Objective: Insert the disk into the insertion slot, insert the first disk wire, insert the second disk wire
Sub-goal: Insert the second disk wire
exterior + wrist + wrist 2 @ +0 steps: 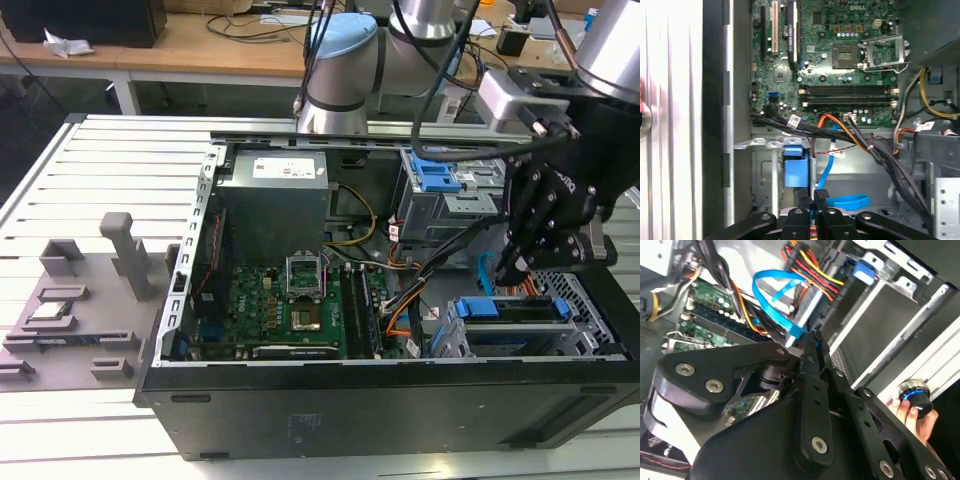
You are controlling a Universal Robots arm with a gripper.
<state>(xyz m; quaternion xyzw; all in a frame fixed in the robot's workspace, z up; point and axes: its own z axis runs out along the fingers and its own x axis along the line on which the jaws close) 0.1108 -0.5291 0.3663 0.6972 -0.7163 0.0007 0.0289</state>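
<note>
The disk (515, 320) lies in the insertion slot (592, 338), a low grey cage at the case's front corner on the exterior view's right, with its blue carrier (478, 308) showing. My black gripper (512, 270) hangs just above it. In the second wrist view the gripper (807, 340) is shut on the end of the second disk wire (771, 290), a light blue flat cable that loops up from the fingertips. The first disk wire (812, 267), a red, orange and black bundle, runs to a spot beside the blue carrier tab (863, 270). The blue cable (826, 167) also shows above the fingers (822, 196).
The motherboard (290, 305) covers the left part of the case floor, with the power supply (275, 195) behind it. A taller grey cage with blue tabs (435, 180) stands behind the gripper. Black cable bundles (840, 132) cross near the cage. A hand (915, 412) holds a round knob outside the case.
</note>
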